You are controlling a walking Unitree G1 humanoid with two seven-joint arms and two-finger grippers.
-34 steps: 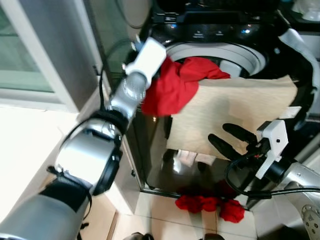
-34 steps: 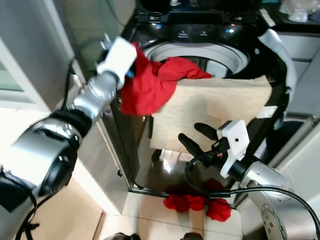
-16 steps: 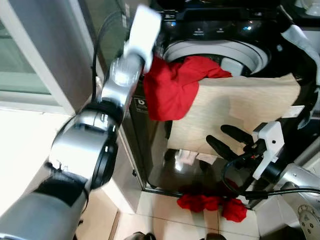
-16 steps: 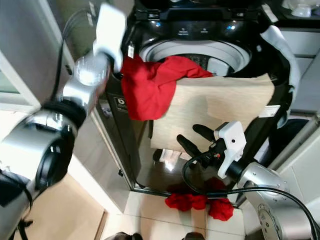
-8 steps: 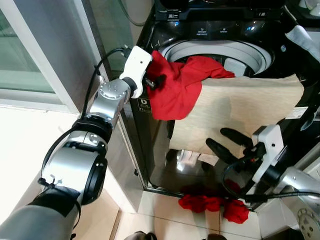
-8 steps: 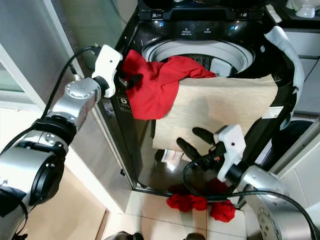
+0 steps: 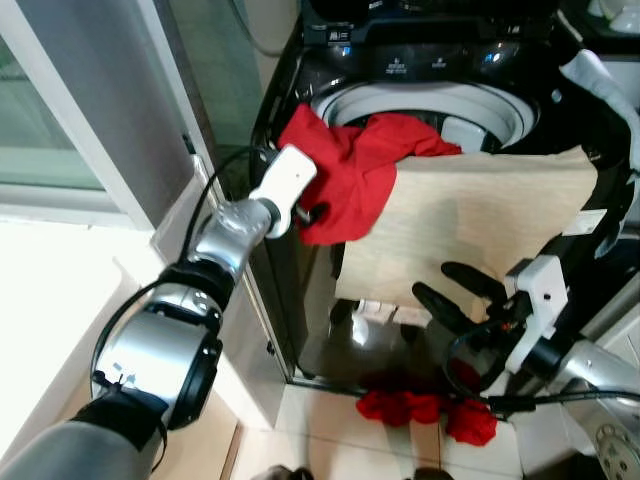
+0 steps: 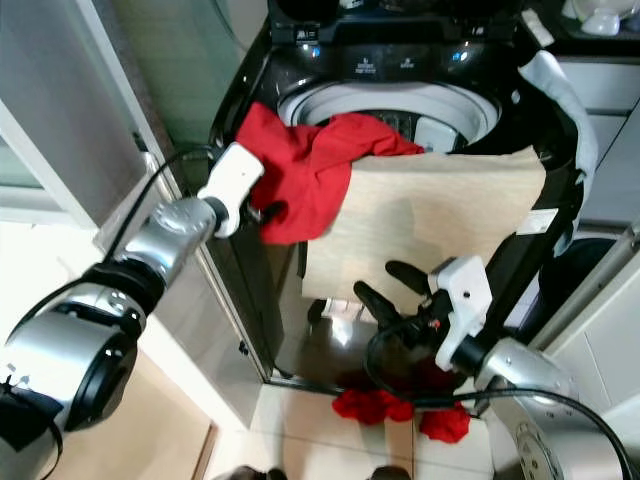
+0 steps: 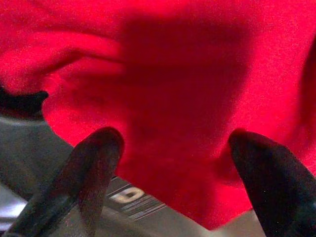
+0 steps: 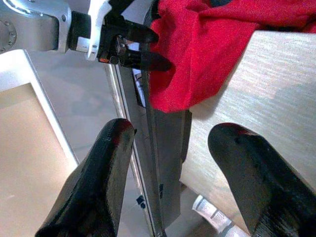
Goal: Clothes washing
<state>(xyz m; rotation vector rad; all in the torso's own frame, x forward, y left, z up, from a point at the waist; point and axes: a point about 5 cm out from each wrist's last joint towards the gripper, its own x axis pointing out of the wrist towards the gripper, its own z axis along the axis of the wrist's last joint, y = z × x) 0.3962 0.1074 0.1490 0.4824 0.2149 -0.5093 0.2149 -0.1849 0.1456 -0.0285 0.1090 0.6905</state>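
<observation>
Left eye view, starting at the left: the left gripper [image 7: 318,212] reaches from the silver arm to the front corner of the black washing machine [image 7: 300,300]. Its two black fingers are spread apart and hold nothing; their tips sit at the hanging edge of the red cloth [image 7: 345,180], and whether they touch it cannot be told. In the left wrist view the red cloth lies between and past the parted fingers [image 9: 94,163]. The cloth is draped over the machine's front rim, part inside the white drum [image 7: 480,105], part hanging down the front. Just to its right a beige cloth [image 7: 470,225] hangs over the same rim. Lower right, the right gripper [image 7: 455,290] hovers before the beige cloth, fingers spread and empty. On the floor under it lies a second red cloth [image 7: 425,408].
</observation>
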